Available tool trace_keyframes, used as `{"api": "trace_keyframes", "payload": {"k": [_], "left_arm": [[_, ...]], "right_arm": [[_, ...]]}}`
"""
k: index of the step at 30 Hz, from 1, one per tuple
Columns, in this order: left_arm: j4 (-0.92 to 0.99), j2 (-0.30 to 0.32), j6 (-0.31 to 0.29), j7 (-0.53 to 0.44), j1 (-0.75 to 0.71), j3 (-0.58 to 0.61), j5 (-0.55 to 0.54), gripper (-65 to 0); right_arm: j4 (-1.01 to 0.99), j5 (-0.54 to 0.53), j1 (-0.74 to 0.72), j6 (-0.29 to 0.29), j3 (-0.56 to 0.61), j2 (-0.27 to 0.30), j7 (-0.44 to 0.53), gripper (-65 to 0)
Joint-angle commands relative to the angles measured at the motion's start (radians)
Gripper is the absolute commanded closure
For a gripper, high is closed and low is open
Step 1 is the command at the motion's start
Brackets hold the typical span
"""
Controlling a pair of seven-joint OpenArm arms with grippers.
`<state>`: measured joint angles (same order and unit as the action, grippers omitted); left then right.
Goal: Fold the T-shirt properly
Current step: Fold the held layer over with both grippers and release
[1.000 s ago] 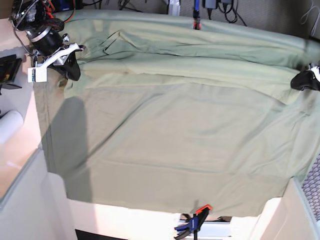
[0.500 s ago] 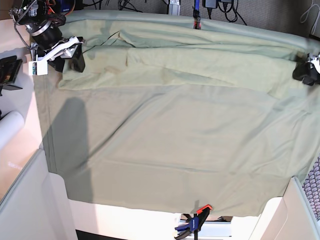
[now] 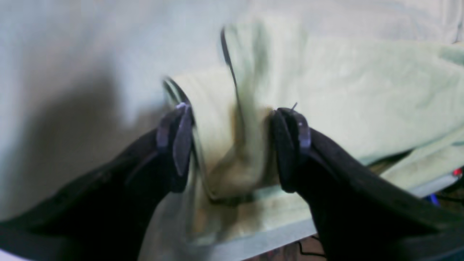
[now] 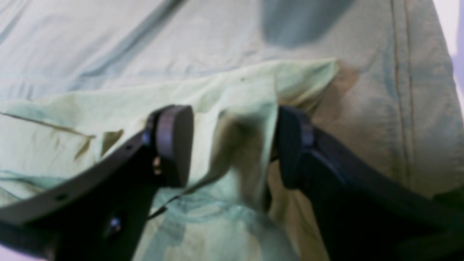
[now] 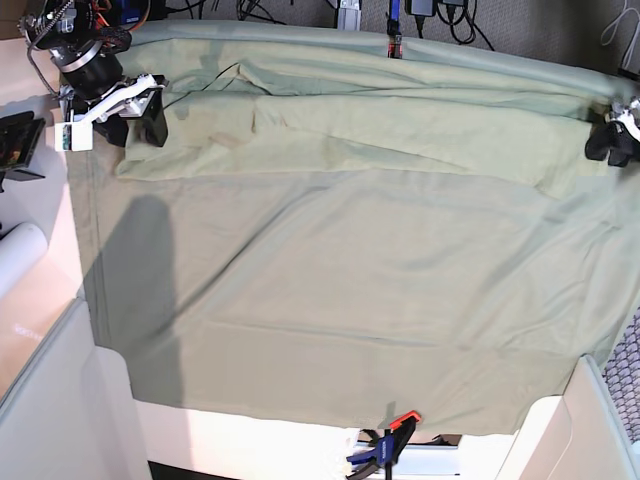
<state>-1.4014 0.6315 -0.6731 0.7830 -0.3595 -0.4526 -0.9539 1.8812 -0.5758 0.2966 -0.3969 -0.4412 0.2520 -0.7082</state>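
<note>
letting go cleanly at the back edge

since the table cloth (image 5: pixel 330 330) covers the whole surface, take it as the landmark: the t-shirt (image 5: pixel 400 130) lies as a long folded band across its far part, one end near each far corner. the step in hand looks like releasing that fold. the right claw (image 4: pixel 232 145) is spread, cloth bunched between its pads but not pinched. the left claw (image 3: pixel 232 145) is spread too, a fold of shirt loose in the gap. lifting both straight up should avoid dragging the fabric, then the ridges at each end could be smoothed flat.
</note>
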Motion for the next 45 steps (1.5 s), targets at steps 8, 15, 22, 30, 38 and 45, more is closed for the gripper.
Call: {"api": "trace_keyframes", "payload": {"k": [8, 15, 22, 30, 38, 45], "left_arm": [[0.063, -0.022, 0.035, -0.047, 0.007, -0.011, 0.057, -38.2], [0.061, -0.022, 0.001, 0.021, 0.007, 0.023, -0.001, -38.2], [0.002, -0.022, -0.025, 0.045, -0.01, 0.093, -0.059, -38.0], [-0.011, -0.022, -0.025, -0.018, -0.008, 0.124, -0.003, 0.0], [-0.011, -0.013, -0.025, -0.145, 0.074, 0.008, 0.121, 0.0], [0.011, 0.032, -0.025, -0.18, 0.211, -0.005, 0.232, 0.0]], "right_arm": [[0.019, -0.011, -0.005, -0.003, -0.006, 0.011, 0.023, -36.0], [0.019, -0.011, -0.005, -0.003, -0.006, 0.011, 0.023, -36.0], [0.019, -0.011, -0.005, -0.003, -0.006, 0.011, 0.024, -36.0], [0.019, -0.011, -0.005, -0.003, -0.006, 0.011, 0.024, -36.0], [0.02, -0.031, -0.008, -0.003, -0.053, 0.011, 0.027, -36.0], [0.02, -0.087, -0.008, -0.003, -0.154, 0.011, 0.027, -36.0]]}}
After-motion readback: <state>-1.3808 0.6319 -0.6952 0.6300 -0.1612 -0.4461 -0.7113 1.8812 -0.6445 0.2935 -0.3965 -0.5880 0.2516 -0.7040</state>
